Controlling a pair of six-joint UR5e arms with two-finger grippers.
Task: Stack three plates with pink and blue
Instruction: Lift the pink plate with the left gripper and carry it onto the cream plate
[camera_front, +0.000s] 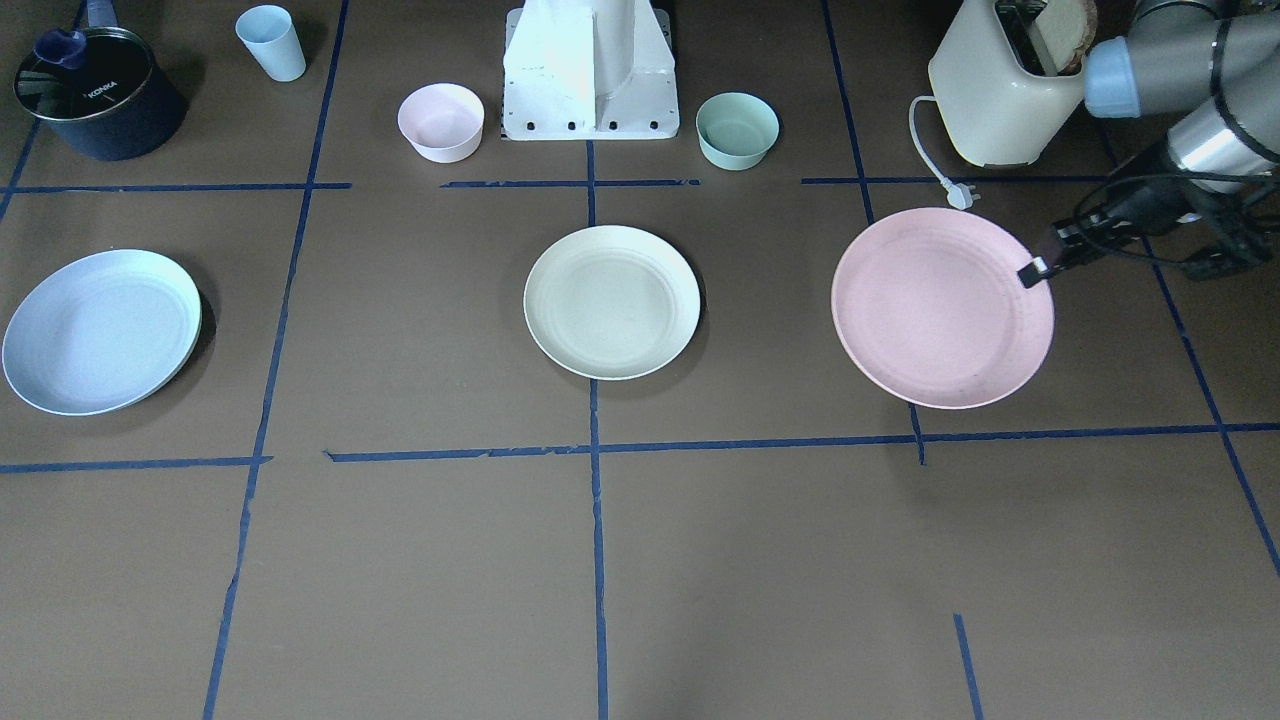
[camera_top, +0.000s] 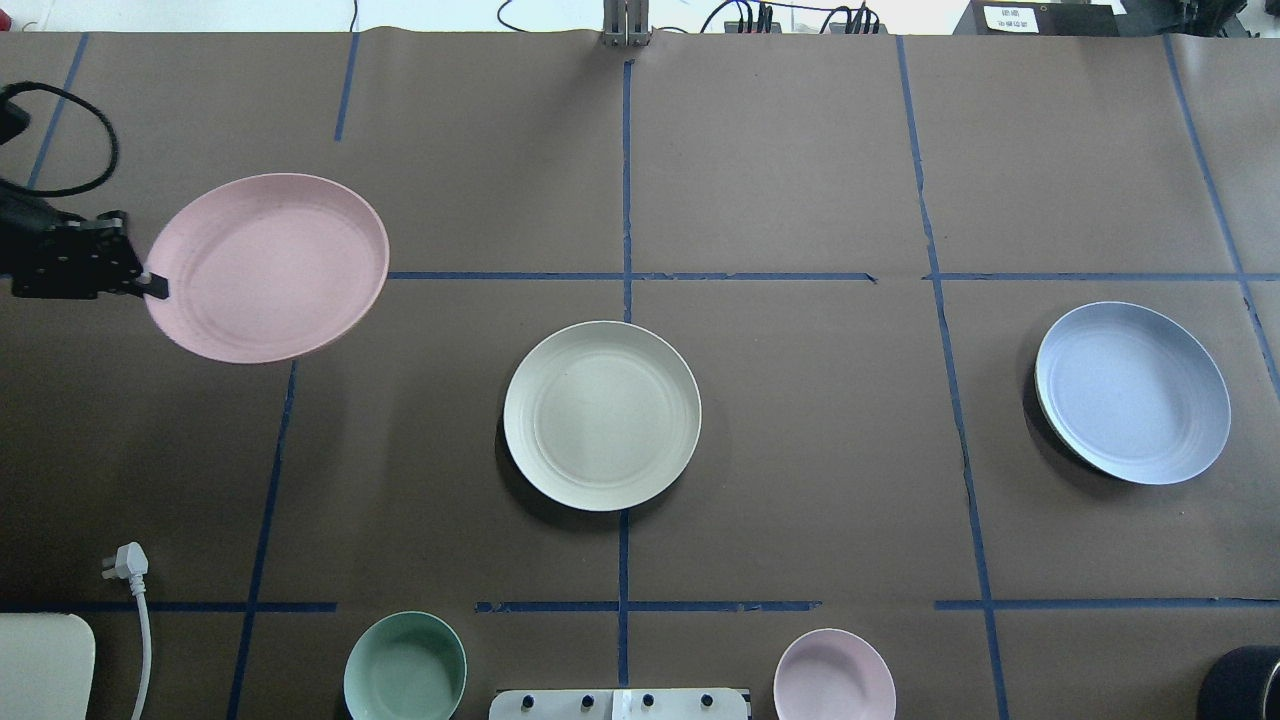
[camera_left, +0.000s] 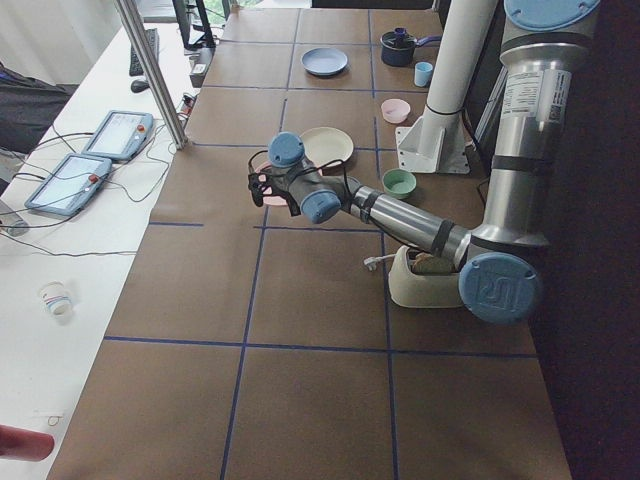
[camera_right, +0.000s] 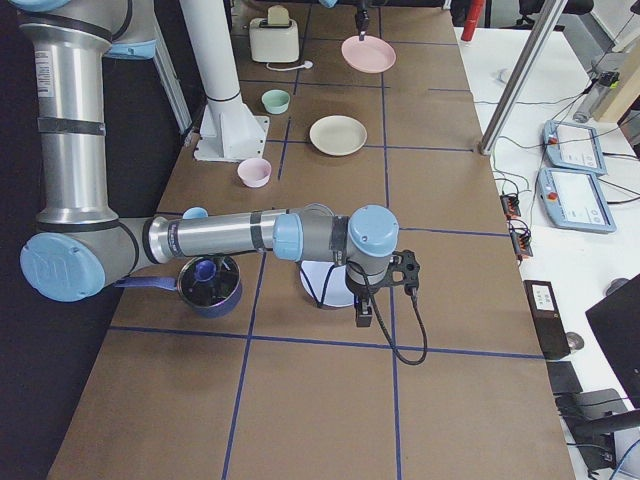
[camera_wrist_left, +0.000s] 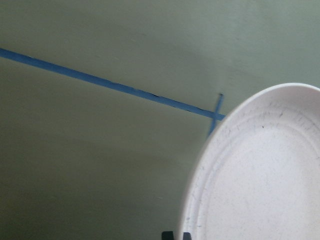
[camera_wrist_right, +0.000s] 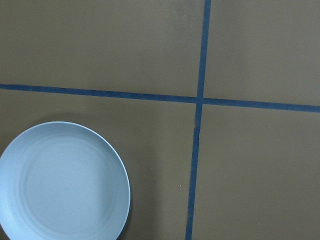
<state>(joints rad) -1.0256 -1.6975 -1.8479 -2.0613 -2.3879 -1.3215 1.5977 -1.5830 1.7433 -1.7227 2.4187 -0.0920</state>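
Note:
My left gripper (camera_front: 1035, 270) is shut on the rim of the pink plate (camera_front: 940, 310) and holds it tilted above the table at my left; the gripper (camera_top: 155, 287) and the plate (camera_top: 270, 268) also show in the overhead view. The plate fills the right of the left wrist view (camera_wrist_left: 260, 170). The cream plate (camera_top: 602, 415) lies at the table's middle. The blue plate (camera_top: 1132, 392) lies flat at my right and shows in the right wrist view (camera_wrist_right: 62, 182). My right gripper (camera_right: 365, 315) hangs over the table beside the blue plate; it is open.
A cream toaster (camera_front: 1000, 90) with its white plug (camera_front: 960, 195) stands behind the pink plate. A green bowl (camera_front: 737, 130) and a pink bowl (camera_front: 441, 122) flank the robot base. A light blue cup (camera_front: 271, 42) and a dark pot (camera_front: 95, 95) stand at the back.

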